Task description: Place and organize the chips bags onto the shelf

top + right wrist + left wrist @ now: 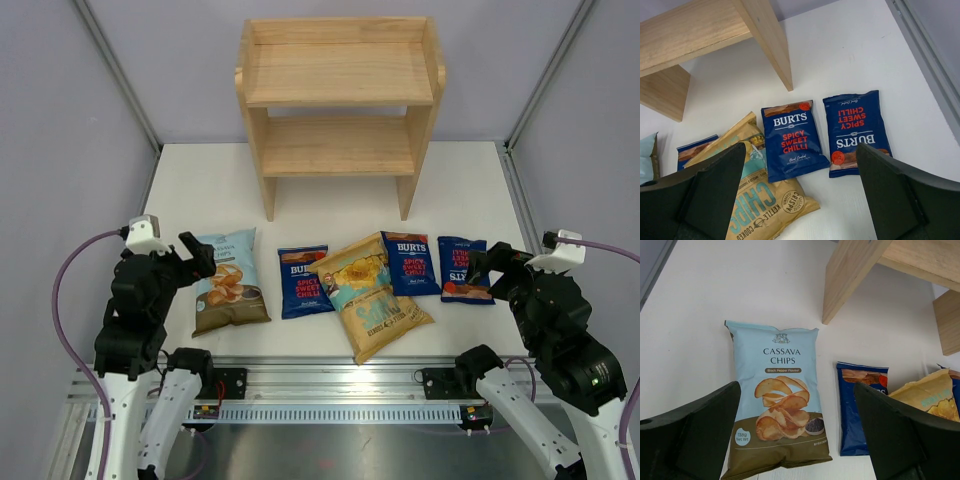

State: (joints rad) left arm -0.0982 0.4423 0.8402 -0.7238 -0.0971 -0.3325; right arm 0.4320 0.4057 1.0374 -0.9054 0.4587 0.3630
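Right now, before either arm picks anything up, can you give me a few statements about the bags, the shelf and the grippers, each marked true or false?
1. No bag is on the shelf yet. True.
2. The left gripper grips the pale-blue bag. False: its jaws stand wide apart and the bag lies flat on the table.
3. Three dark-blue bags lie on the table. True.
4. The yellow bag is at the right end of the row. False: it lies in the middle, and one of the dark-blue bags ends the row on the right.
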